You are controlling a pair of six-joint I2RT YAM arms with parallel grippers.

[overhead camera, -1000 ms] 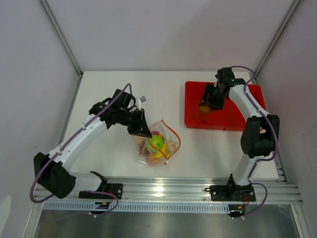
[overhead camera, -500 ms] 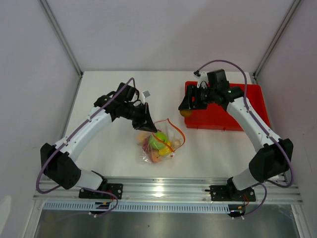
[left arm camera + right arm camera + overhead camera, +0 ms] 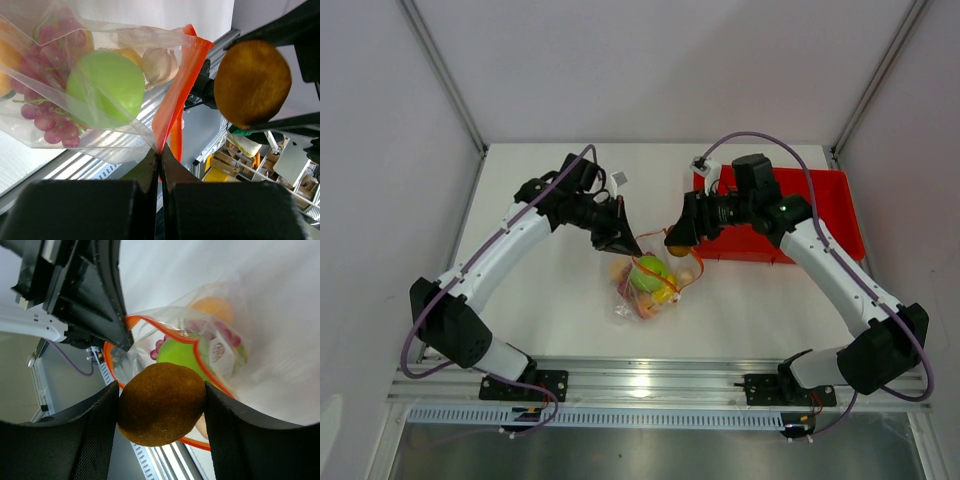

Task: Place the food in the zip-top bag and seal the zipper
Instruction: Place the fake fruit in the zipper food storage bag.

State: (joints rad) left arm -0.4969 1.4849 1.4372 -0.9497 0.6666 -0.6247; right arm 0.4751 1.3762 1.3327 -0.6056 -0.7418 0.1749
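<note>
The clear zip-top bag hangs from my left gripper, which is shut on the orange-red zipper strip at the bag's mouth. Inside it are a green apple, purple grapes and yellow and orange fruit. My right gripper is shut on an orange and holds it right above the open mouth. The orange also shows in the left wrist view, to the right of the strip.
The red tray lies at the back right of the white table, behind my right arm. A metal rail runs along the table's near edge. Grey walls close in both sides.
My right gripper carried the orange from the red tray leftward to the bag's mouth. My left gripper lifted the bag's edge and moved slightly right and back.
</note>
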